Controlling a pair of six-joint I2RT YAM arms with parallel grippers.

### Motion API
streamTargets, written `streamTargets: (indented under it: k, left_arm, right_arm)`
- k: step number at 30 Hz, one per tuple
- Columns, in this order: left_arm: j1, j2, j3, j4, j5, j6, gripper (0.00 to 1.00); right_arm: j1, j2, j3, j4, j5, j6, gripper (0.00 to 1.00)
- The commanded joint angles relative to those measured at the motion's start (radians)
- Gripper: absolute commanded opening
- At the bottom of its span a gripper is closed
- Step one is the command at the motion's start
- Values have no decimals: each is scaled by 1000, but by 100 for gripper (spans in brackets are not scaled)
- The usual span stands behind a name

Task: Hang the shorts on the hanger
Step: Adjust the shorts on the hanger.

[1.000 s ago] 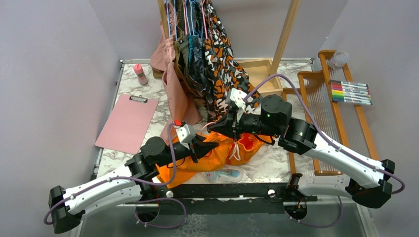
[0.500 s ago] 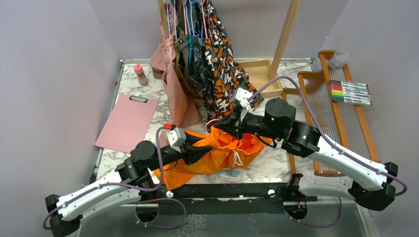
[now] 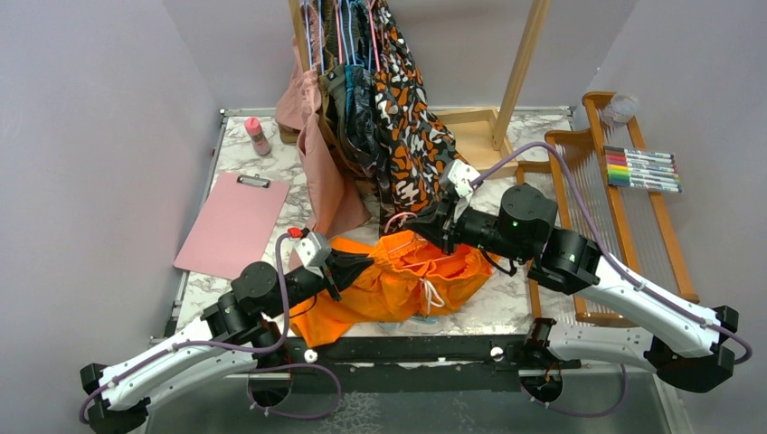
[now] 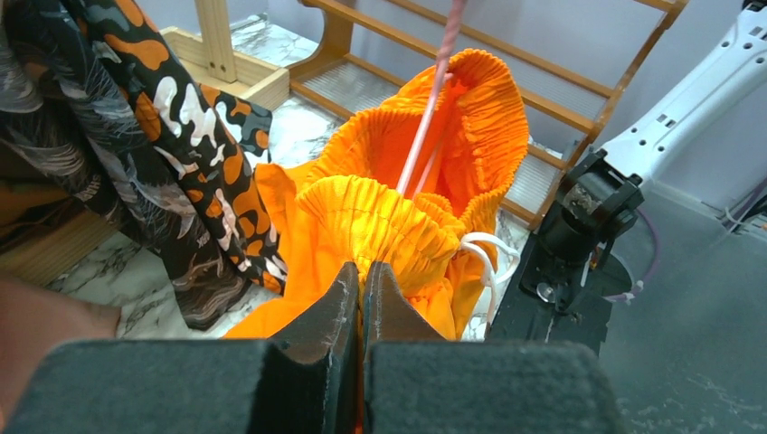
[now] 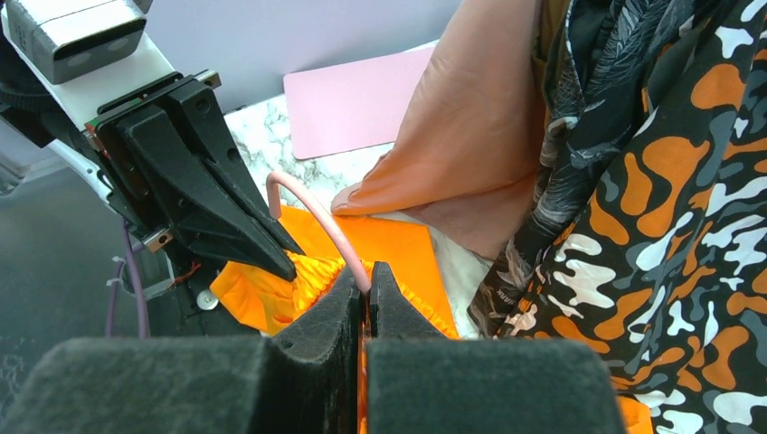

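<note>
Top external: shorts [image 3: 398, 285] plain orange; lettering on the markers [image 3: 644, 169] is illegible.

Plain pale lilac walls [image 3: 90, 136] are noted along the left, right and top of the frame. A white marble-patterned desk [image 3: 240, 161] is recorded at centre. A light wooden post [image 3: 523, 63] is observed at upper centre, and a wooden slatted rack [image 3: 599, 217] at right. Lighting is even.

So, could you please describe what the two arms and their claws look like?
The left arm and right arm have white links, black joints and a purple cable each. A white camera block sits on each wrist, the left one tipped red. The left claw and right claw have black wedge-shaped fingers.
</note>
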Motion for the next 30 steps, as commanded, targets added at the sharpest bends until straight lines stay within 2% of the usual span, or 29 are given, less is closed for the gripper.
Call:
streamTargets:
  k: [1, 9, 12, 18, 22, 23, 27, 30]
  left_arm:
    - [3, -24, 35, -25, -90, -2, 0]
    - [4, -88, 65, 70, -192, 9, 0]
    - [5, -55, 94, 75, -180, 32, 0]
    - [4, 44, 118, 36, -86, 39, 0]
    - [4, 61, 121, -28, -114, 28, 0]
    - [5, 56, 123, -42, -124, 25, 2]
    - [4, 24, 134, -79, -137, 15, 46]
    - [5, -3, 145, -79, -134, 12, 64]
  right_arm:
    - [6, -33, -10, -11, 29, -8, 1]
    - [5, -44, -11, -86, -69, -34, 1]
    - [6, -45, -10, -80, -123, -28, 1]
    - [6, -70, -24, 20, -118, 33, 1]
    - [6, -110, -24, 65, -71, 61, 1]
    - [7, -120, -25, 69, -46, 62, 1]
    - [5, -160, -35, 71, 25, 64, 1]
    - [6, -171, -43, 65, 30, 64, 1]
